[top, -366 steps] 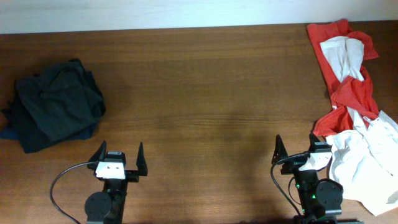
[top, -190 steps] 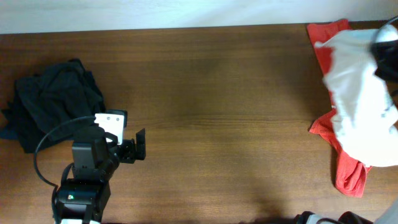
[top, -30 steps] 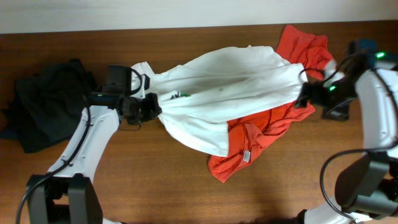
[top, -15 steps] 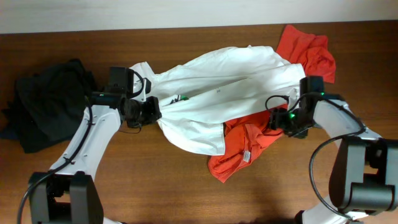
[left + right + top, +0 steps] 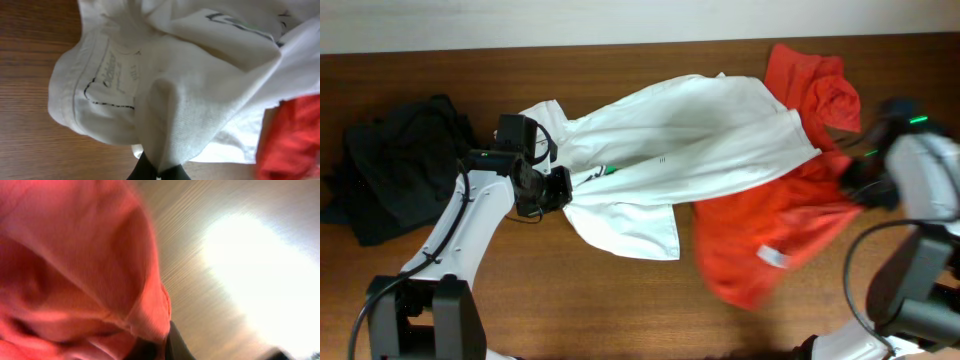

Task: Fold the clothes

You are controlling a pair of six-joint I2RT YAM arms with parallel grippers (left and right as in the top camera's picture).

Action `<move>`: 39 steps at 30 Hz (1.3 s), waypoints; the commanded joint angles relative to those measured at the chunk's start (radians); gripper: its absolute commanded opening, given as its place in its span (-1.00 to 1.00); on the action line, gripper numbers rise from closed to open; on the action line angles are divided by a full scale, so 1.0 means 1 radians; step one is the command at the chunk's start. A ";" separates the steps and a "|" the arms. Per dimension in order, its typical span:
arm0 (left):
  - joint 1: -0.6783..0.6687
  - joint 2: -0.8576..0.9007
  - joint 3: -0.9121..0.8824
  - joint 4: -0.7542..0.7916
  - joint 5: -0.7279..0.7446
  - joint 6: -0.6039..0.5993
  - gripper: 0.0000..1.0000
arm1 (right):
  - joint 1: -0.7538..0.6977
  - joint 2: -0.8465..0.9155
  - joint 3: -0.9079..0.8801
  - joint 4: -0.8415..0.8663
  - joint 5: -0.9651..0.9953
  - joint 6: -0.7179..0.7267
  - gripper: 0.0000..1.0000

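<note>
The white T-shirt [image 5: 690,150] lies spread across the middle of the table, its small green mark [image 5: 607,170] near the left end. My left gripper [image 5: 560,187] is shut on a fold of it by the neck label [image 5: 112,70]; in the left wrist view the pinched fold rises from the gripper [image 5: 157,172]. A red-orange garment [image 5: 775,235] lies blurred at the right, partly under the shirt's right edge. My right gripper [image 5: 853,188] is shut on its edge, and in the right wrist view this red-orange cloth [image 5: 75,260] fills the left above the gripper [image 5: 162,350]. A black garment [image 5: 405,170] lies heaped at the far left.
A second bunch of red-orange cloth [image 5: 815,90] sits at the back right near the table's far edge. Bare wooden table [image 5: 520,300] shows along the front and between the black heap and the left arm.
My right gripper has shut on the red-orange garment and swung right, dragging it out from under the white shirt. The left gripper, still holding the shirt, shifted slightly toward the front.
</note>
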 commanded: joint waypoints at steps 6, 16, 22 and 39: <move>0.000 0.007 -0.007 -0.001 -0.044 0.015 -0.99 | -0.245 -0.021 0.406 -0.172 0.145 0.154 -0.76; 0.000 0.007 -0.007 -0.002 -0.044 0.015 -0.97 | -0.144 -0.019 0.405 -0.190 -0.115 -0.040 0.05; 0.000 0.007 -0.007 0.015 -0.043 0.015 -0.97 | 0.001 0.015 0.400 -0.145 -0.189 -0.216 0.12; -0.001 0.007 -0.007 0.014 -0.043 0.015 -0.97 | 0.083 0.423 0.400 0.195 -0.290 -0.319 0.27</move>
